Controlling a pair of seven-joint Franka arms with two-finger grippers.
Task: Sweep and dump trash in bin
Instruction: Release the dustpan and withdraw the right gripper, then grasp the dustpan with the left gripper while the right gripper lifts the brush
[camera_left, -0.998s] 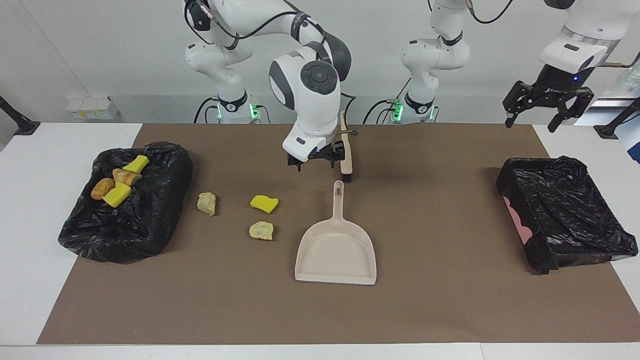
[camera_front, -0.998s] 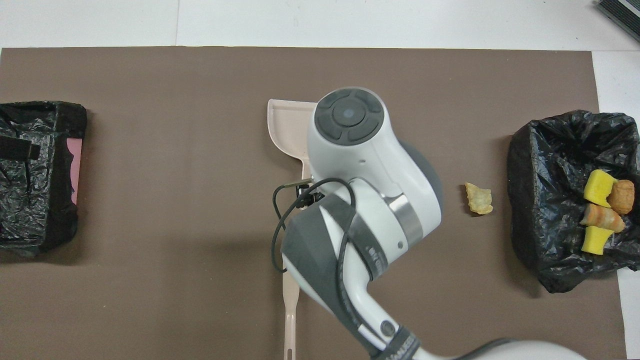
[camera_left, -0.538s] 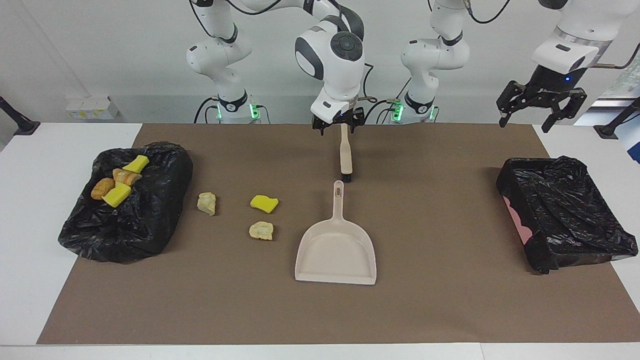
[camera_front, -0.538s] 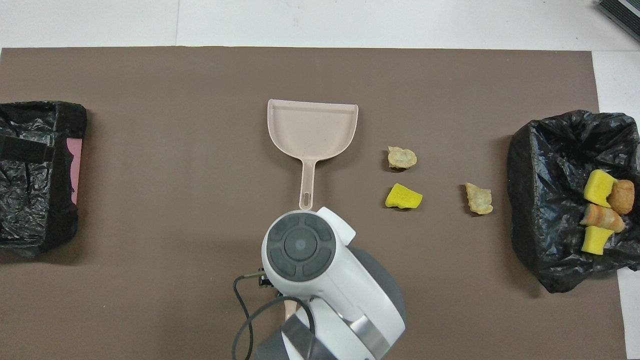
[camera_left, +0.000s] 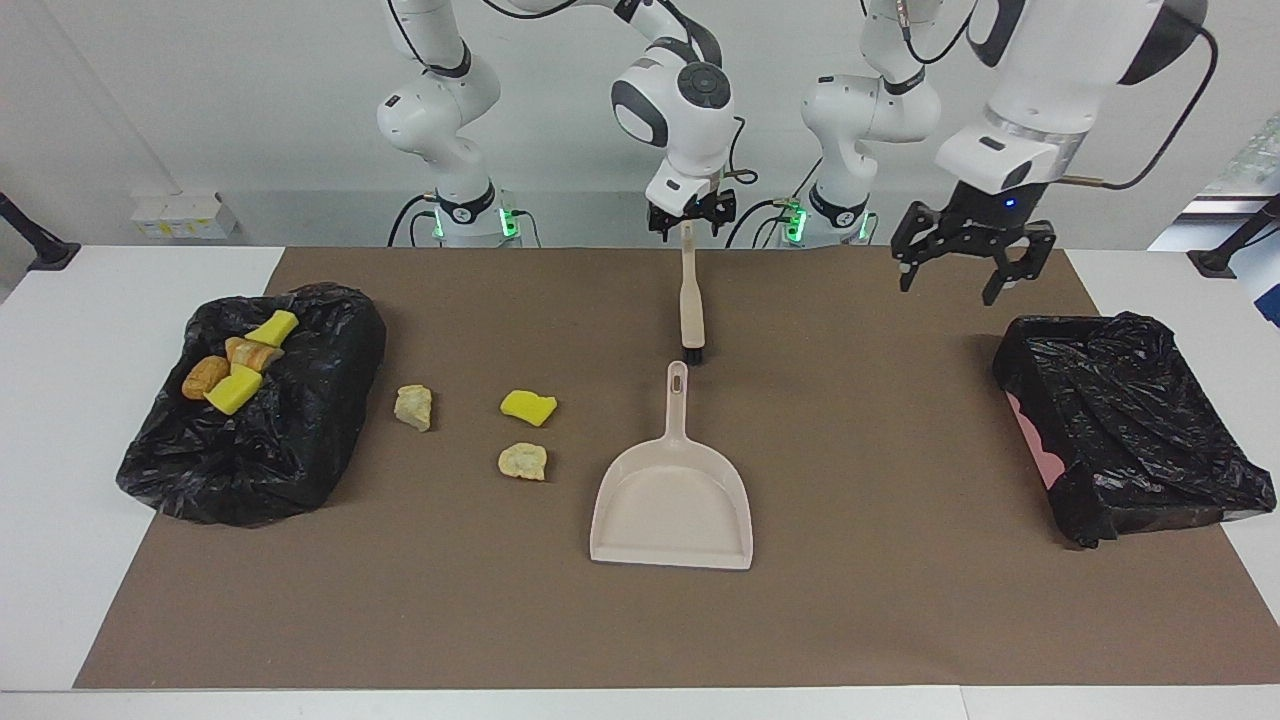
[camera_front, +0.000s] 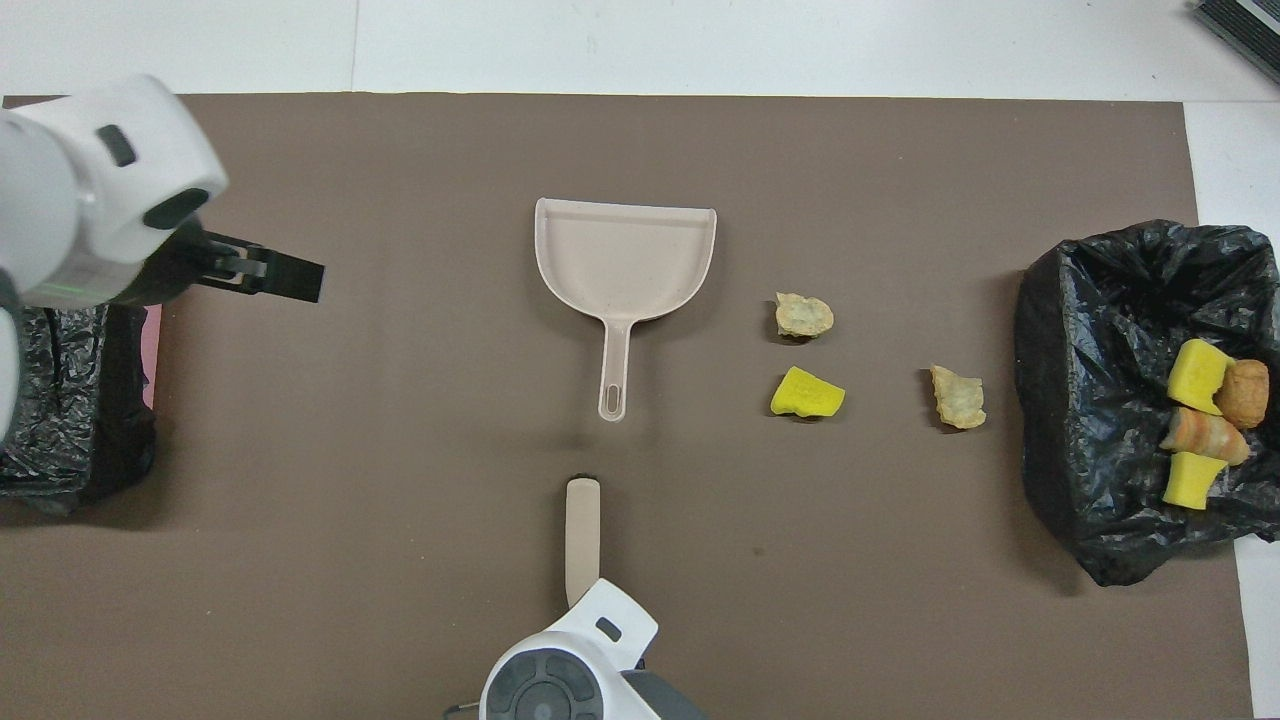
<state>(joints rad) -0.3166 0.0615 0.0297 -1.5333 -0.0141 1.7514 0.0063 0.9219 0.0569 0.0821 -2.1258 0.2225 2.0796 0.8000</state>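
right claw (camera_left: 687, 216): above the robot-side end of the brush (camera_left: 690, 310) handle, fingers apart but not yet down around it, not clamped; looks like it is lining up a grasp there to keep the bristle end free
left claw (camera_left: 960, 268): jaws wide apart, nothing in them, hanging over the mat (camera_left: 900, 600) just beside the bin (camera_left: 1130, 420); my guess is it's staged to take the dustpan
brush: flat on the mat, bristle end just short of the dustpan (camera_left: 672, 505) handle tip, in line with it
dustpan: mid-mat, farther from the robots than the brush, mouth facing away from them, nothing in it
trash: three pieces on the mat, a tan lump (camera_left: 413, 407), a yellow scrap (camera_left: 528, 406) and a second lump (camera_left: 523, 461), between the dustpan and the black bag (camera_left: 300, 440); four more (camera_left: 235, 360) lie on that bag at the right arm's end of the counter (camera_left: 60, 450)
bin: bag-lined, at the left arm's end, well apart from all trash
delta: a second ago the right claw was higher up, near the brush's bristle end; it has since pulled back over the handle end. The left claw has come in over the mat. Trash, dustpan and brush are unmoved
status: no sweeping done yet
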